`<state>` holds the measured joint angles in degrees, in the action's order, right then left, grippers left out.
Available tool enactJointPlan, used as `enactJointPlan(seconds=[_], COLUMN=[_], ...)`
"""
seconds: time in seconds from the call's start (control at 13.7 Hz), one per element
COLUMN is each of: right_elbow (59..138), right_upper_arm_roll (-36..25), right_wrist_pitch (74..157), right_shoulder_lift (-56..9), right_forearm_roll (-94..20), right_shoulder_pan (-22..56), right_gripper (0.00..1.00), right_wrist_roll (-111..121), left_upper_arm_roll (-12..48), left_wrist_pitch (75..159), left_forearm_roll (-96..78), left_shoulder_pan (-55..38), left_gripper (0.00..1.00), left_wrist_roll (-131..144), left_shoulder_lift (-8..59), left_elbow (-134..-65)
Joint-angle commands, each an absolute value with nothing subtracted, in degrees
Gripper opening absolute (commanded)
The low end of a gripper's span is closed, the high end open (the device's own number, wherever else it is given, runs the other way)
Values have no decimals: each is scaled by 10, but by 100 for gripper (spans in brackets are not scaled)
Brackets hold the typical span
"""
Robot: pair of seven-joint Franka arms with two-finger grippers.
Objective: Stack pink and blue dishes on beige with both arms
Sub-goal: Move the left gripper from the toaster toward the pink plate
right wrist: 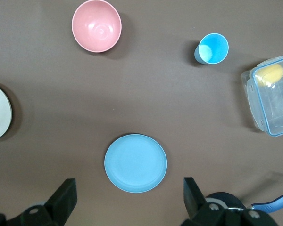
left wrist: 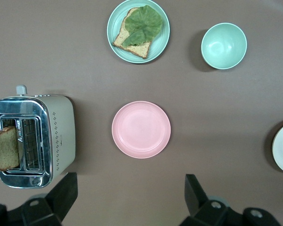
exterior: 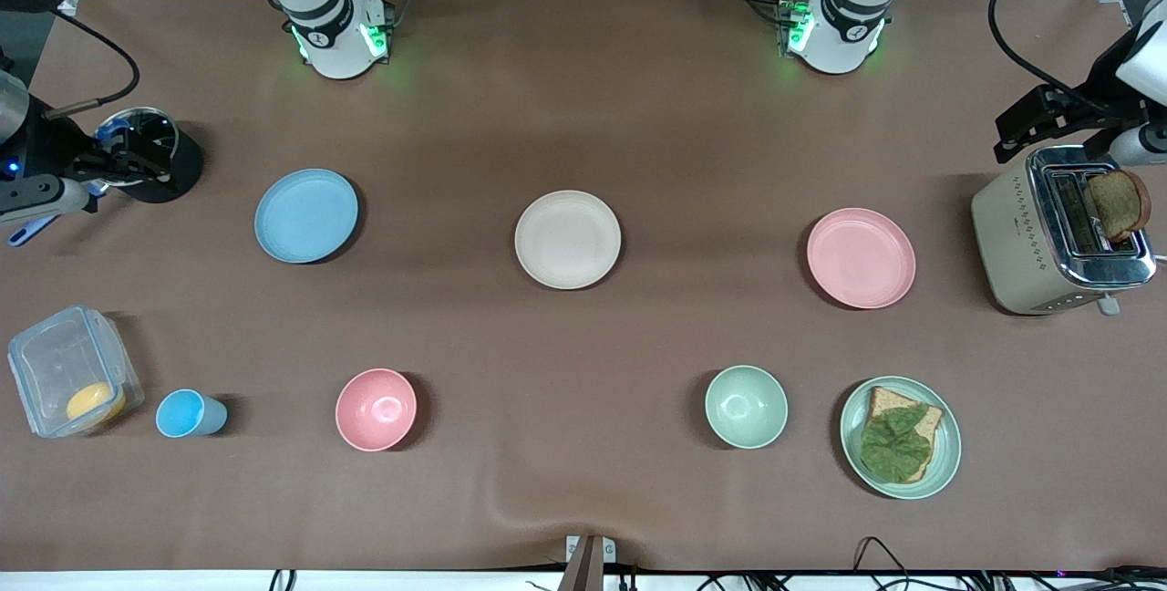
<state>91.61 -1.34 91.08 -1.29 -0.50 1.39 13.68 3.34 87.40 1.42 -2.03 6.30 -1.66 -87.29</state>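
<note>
The beige plate (exterior: 567, 239) is seen at the centre of the front view, bare and flat on the brown table (exterior: 583, 500). The blue plate (exterior: 305, 215) is placed in the middle left of that frame, and the pink plate (exterior: 861, 258) in the middle right; all three are well apart and nothing is stacked. In the lower half of the frame a pink bowl (exterior: 376, 409), a green bowl (exterior: 746, 406) and a green plate with bread and a leaf (exterior: 900, 437) are lined up, with a small blue cup (exterior: 187, 414) and a clear lidded box (exterior: 69, 382) at lower left. A toaster (exterior: 1058, 231) holding a slice is found at the right edge. The left gripper (left wrist: 130, 195) is held high above the pink plate (left wrist: 141, 129), its fingers spread wide and empty. The right gripper (right wrist: 129, 195) is held above the blue plate (right wrist: 135, 163), likewise spread wide and empty.
</note>
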Motion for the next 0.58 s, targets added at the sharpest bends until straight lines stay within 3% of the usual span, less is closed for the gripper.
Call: enactJointPlan(seconds=[0.0,0.51], right_elbow=[905,905], right_upper_arm_roll=[-11,-10], right_wrist_pitch=[903,903], right_shoulder_lift=[-16,-16], right_forearm_roll=[-1,-1], right_shoulder_pan=[11,11], right_gripper=[100,100], right_wrist_roll=[136,136], left_upper_arm_roll=[34,32], left_wrist_pitch=[867,877], left_forearm_roll=[14,19], left_shoulder_pan=[-15,-15], left_gripper=[100,100], left_wrist_roll=[53,54], left_shoulder_lift=[-24,-16], left_elbow=[-871,-876])
